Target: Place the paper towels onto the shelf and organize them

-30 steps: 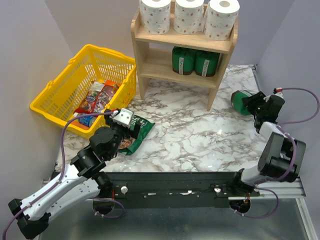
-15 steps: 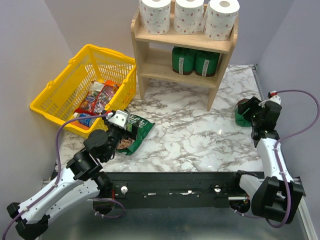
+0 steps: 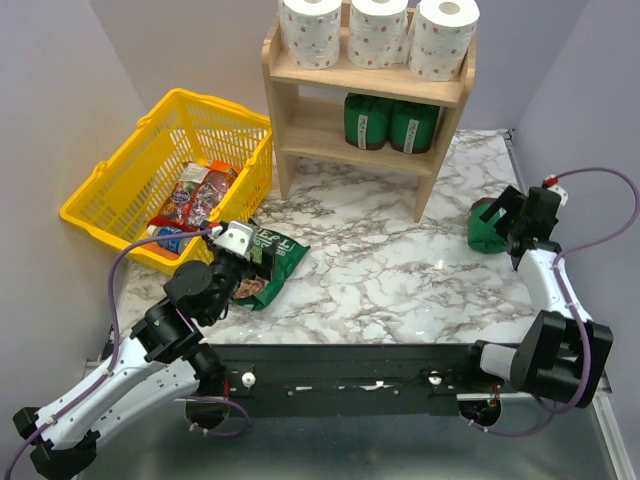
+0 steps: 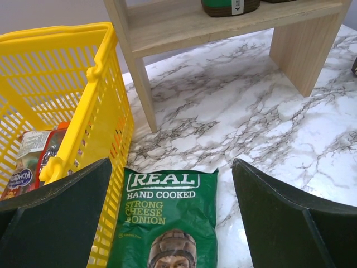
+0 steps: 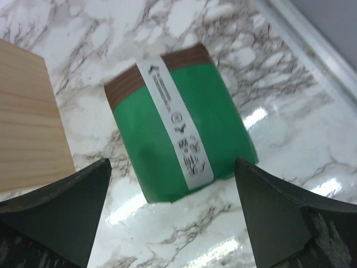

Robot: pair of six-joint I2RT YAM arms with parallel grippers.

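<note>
The marble table (image 3: pixel 380 260) took up most of my view. At its back stood the wooden shelf (image 3: pixel 300 135), with the yellow basket (image 3: pixel 110 185) to its left. The three paper towels (image 3: pixel 378 30) stood upright in a row on the shelf's top tier, touching or nearly so, and two green packs (image 3: pixel 390 122) sat on the tier below. By my reckoning the job did not look finished yet.

A loose green pack (image 5: pixel 173 134) lay on its side on the table, just right of the shelf's leg. My right claw (image 3: pixel 508 218) hung over it with its fingers spread wide, one on each side, and gripped nothing. My left claw (image 4: pixel 171 167) was also spread apart and empty above a bag of crisps (image 4: pixel 164 223) beside the basket.

The main danger I saw was the shelf. The right-hand towel stood close to the end of the top tier, so a careless swing of my right arm could have tipped it off. The loose green pack was rounded and shiny. A pinch placed off its middle could have let it squirt out or roll toward the table's edge.
</note>
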